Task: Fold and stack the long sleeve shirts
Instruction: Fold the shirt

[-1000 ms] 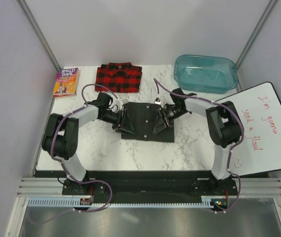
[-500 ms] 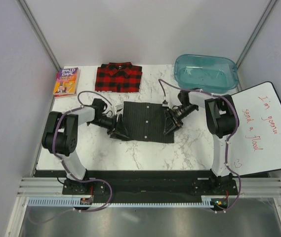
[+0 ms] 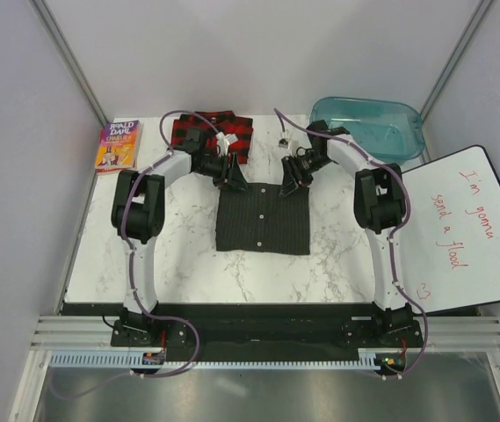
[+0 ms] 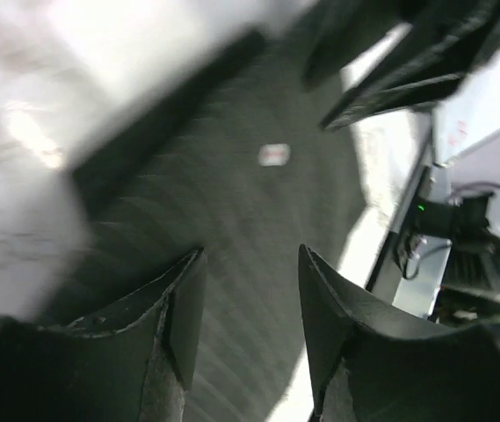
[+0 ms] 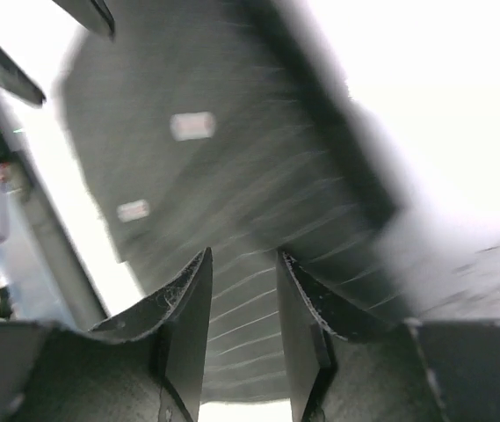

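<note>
The dark charcoal pinstriped shirt (image 3: 263, 220) lies folded into a flat rectangle in the middle of the table. Behind it, the red-and-black plaid shirt (image 3: 232, 132) lies folded at the back, partly covered by my left arm. My left gripper (image 3: 230, 176) hovers at the charcoal shirt's far left corner, and my right gripper (image 3: 290, 180) at its far right corner. In the left wrist view the left gripper (image 4: 251, 251) is open above the charcoal shirt (image 4: 232, 185). In the right wrist view the right gripper (image 5: 244, 252) is open too, over the striped shirt (image 5: 232, 176). Both wrist views are blurred.
A colourful paperback book (image 3: 119, 145) lies at the back left corner. A teal plastic bin (image 3: 365, 129) stands at the back right. A whiteboard (image 3: 460, 229) with red writing leans along the table's right side.
Both grippers have moved from the charcoal shirt's left and right sides up to its far corners. The shirt now lies flat as a neat rectangle. Both jaws have narrowed slightly.
</note>
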Available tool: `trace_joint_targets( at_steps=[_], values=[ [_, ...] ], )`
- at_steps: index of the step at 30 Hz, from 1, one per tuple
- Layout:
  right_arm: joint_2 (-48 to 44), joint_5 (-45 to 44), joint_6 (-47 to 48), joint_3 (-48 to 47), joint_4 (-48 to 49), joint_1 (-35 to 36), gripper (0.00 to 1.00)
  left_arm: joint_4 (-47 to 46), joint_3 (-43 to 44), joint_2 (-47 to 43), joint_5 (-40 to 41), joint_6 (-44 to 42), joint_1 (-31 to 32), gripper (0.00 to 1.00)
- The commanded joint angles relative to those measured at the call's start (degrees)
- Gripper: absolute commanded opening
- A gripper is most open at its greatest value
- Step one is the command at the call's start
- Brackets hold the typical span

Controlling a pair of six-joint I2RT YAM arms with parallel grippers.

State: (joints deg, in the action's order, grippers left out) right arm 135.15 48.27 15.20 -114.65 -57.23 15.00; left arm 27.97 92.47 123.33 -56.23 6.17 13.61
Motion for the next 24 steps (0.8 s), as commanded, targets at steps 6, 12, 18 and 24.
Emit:
trace_joint_targets(
  at_steps=[6, 12, 18, 24],
  values=[
    [9.25, -16.27, 4.56, -8.47, 1.78, 3.36, 0.43, 7.62, -9.80, 0.89, 11.84, 2.10, -1.75, 0.40],
    [9.96, -19.18, 14.49, -11.21, 0.90, 13.55, 0.45, 15.37, -26.35, -13.70, 6.60, -9.95, 5.04, 0.43],
    [1.27, -11.89, 19.00, -4.70, 3.44, 18.13, 0.50, 7.63, -35.34, -34.81, -2.31, -1.78, -13.51, 0.68],
    [-6.99, -5.82, 13.64, -4.89, 4.76, 15.50, 0.52, 6.06, -35.60, -32.02, 0.85, -2.22, -18.35, 0.95]
  ],
)
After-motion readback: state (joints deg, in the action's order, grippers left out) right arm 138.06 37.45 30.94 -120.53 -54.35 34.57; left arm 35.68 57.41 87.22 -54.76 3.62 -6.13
